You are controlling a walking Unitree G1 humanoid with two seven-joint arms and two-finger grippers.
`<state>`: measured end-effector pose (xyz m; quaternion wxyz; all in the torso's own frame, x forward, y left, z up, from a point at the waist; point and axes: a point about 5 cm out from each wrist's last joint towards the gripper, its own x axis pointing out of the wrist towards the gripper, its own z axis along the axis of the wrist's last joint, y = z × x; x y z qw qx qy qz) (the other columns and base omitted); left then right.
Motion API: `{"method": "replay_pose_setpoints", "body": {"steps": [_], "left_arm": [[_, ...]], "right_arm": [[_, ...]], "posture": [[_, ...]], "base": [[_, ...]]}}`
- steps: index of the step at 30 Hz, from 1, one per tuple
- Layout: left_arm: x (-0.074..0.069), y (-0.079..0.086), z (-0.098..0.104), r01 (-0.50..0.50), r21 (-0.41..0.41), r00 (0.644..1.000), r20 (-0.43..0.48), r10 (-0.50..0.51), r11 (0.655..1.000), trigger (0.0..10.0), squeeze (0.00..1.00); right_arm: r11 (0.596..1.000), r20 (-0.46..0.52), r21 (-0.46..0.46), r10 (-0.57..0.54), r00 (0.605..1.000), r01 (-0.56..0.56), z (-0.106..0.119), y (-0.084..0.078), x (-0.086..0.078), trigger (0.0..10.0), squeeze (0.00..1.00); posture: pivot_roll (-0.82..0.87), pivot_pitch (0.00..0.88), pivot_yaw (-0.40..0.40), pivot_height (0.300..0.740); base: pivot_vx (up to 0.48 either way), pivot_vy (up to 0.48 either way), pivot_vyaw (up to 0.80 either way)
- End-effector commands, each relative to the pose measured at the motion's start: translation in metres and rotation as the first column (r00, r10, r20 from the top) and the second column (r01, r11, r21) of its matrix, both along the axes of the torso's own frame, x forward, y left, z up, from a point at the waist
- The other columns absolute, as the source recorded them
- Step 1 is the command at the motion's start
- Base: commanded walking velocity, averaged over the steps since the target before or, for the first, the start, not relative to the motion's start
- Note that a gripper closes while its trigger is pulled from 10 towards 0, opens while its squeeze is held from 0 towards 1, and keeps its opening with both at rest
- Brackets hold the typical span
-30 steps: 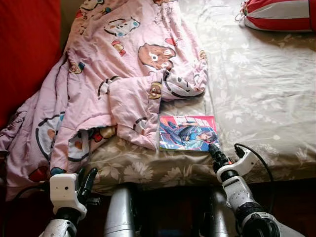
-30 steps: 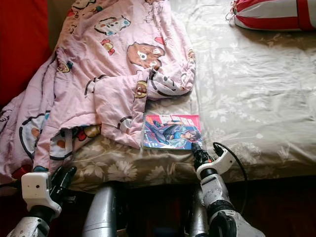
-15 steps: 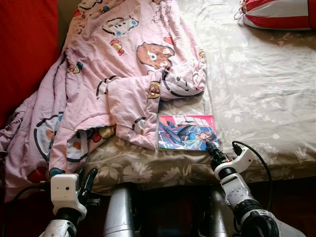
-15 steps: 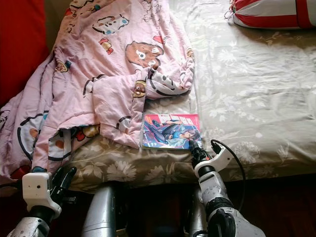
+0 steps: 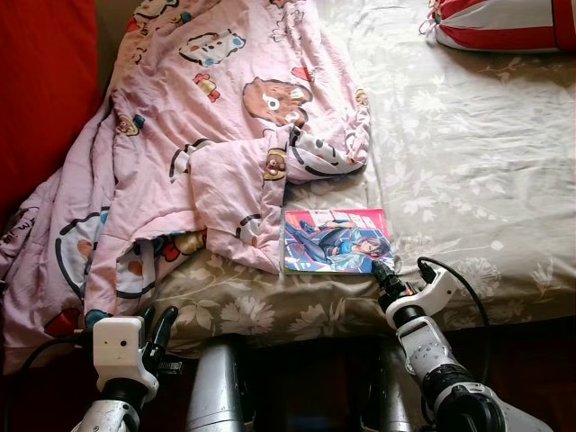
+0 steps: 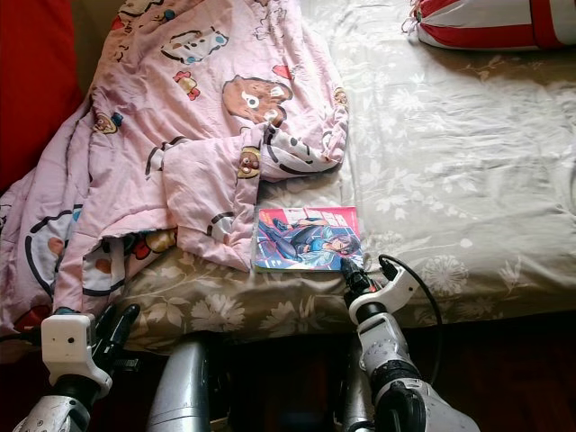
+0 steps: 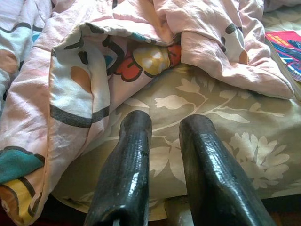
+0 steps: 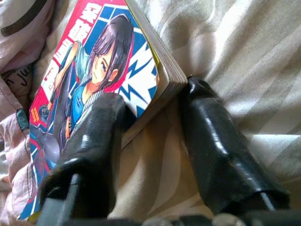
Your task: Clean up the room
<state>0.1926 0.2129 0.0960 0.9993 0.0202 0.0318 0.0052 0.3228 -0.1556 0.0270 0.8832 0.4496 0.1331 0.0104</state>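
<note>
Centrally, a thin glossy comic book with a blue-and-pink illustrated cover (image 5: 334, 242) is shown flat on the beige floral bedsheet (image 5: 468, 162), near the bed's front edge and just beside a crumpled pink cartoon-print quilt (image 5: 216, 135). The right gripper (image 8: 150, 117) is seen parted around the book's near corner, one finger over the cover, one against the page edge. The left gripper (image 7: 164, 141) is held low, narrowly parted, empty, before the bed edge
</note>
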Motion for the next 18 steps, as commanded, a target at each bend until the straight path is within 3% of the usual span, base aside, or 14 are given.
{"method": "replay_pose_setpoints", "body": {"steps": [1, 13, 18], "left_arm": [[-0.004, 0.002, -0.002, -0.006, 0.008, 1.0, -0.017, 0.006, 1.0, 10.0, 0.0], [-0.002, 0.002, -0.004, -0.005, 0.007, 1.0, -0.02, 0.006, 1.0, 10.0, 0.0], [0.0, 0.003, -0.006, -0.008, 0.006, 1.0, -0.02, 0.008, 1.0, 10.0, 0.0]], "right_arm": [[0.998, -0.045, 0.021, 0.057, 0.997, -0.057, -0.011, 0.016, -0.009, 0.0, 0.0], [1.0, -0.033, -0.002, 0.022, 0.999, -0.022, -0.008, 0.01, -0.006, 0.0, 0.0], [0.989, -0.015, -0.116, -0.089, 0.996, 0.087, -0.004, -0.007, -0.004, 0.0, 0.0]], "posture": [[0.29, 0.238, 0.057, 0.552], [0.29, 0.232, 0.058, 0.552], [0.28, 0.219, 0.057, 0.552]], "base": [[0.0, 0.0, 0.0], [0.0, 0.0, 0.0], [0.0, 0.0, 0.0]]}}
